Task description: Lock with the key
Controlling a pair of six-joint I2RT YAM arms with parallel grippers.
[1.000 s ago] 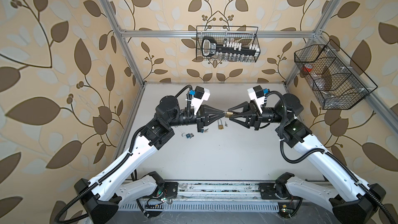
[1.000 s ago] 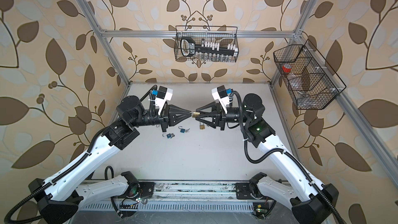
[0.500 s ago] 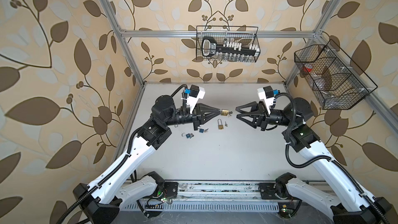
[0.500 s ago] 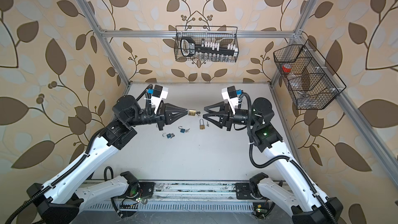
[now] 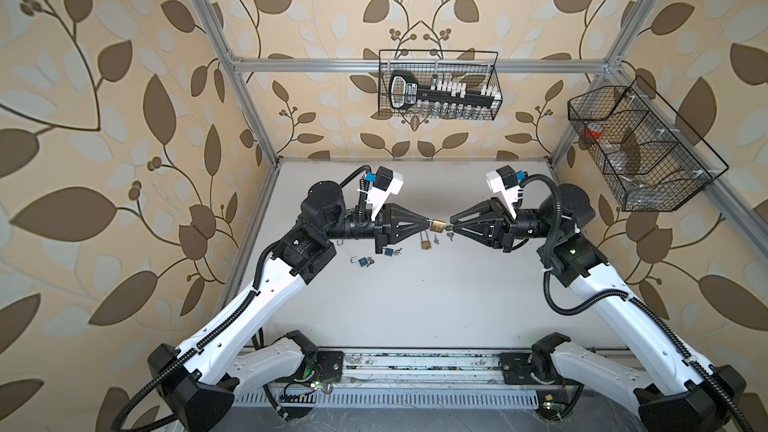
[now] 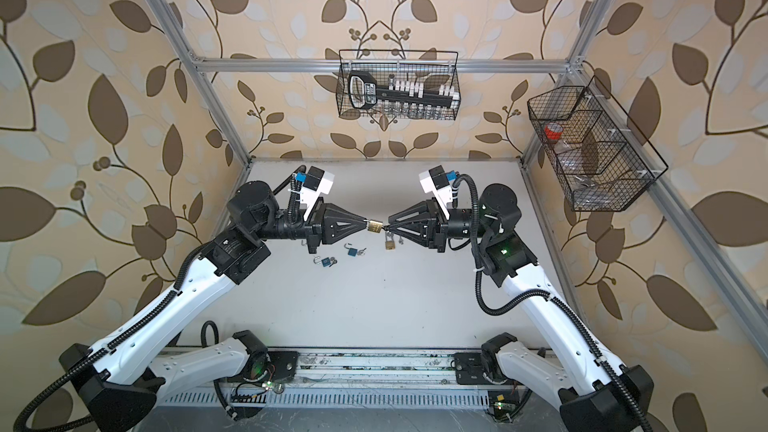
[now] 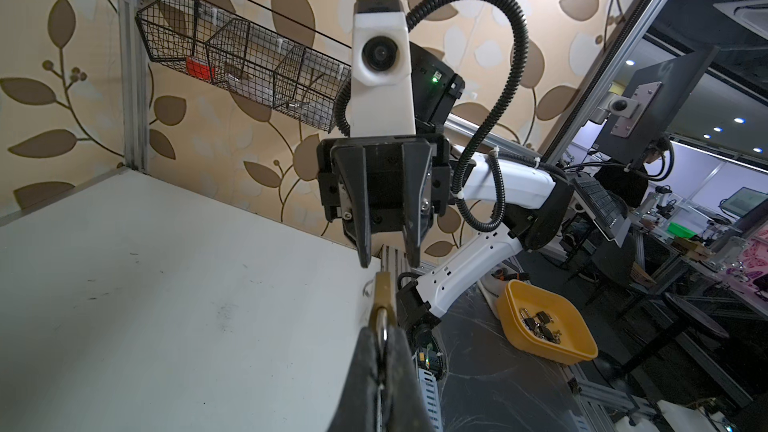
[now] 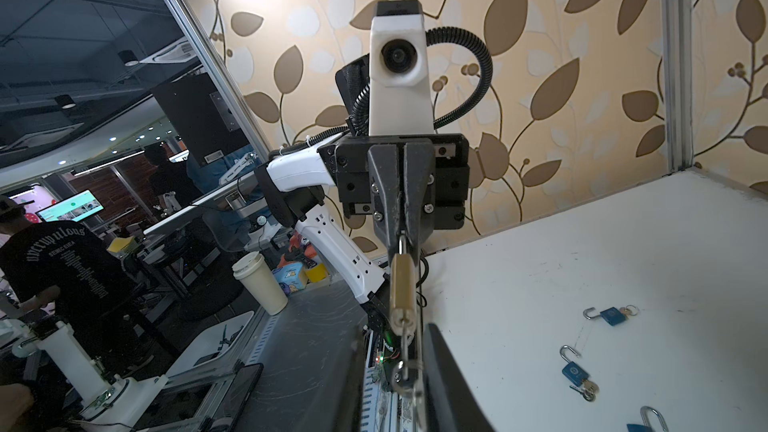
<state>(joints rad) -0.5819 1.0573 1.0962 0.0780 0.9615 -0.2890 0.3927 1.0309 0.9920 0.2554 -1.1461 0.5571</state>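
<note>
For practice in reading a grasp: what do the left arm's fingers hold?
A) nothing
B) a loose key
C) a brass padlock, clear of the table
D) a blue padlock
C: in both top views the left fingers are shut on the shackle end of the brass padlock, held above the table, while a blue padlock lies on it.

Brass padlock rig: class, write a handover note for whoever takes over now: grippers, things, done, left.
Left gripper: shut on the shackle of the small brass padlock, held above the white table.
Right gripper: jaws open, flanking the silver key in the padlock's base.
Done: padlock lifted, key seated.
Left: grip the key, turn it; whether the shackle is latched cannot be seen.
Lying on the table: second brass padlock, three blue padlocks with open shackles.
</note>
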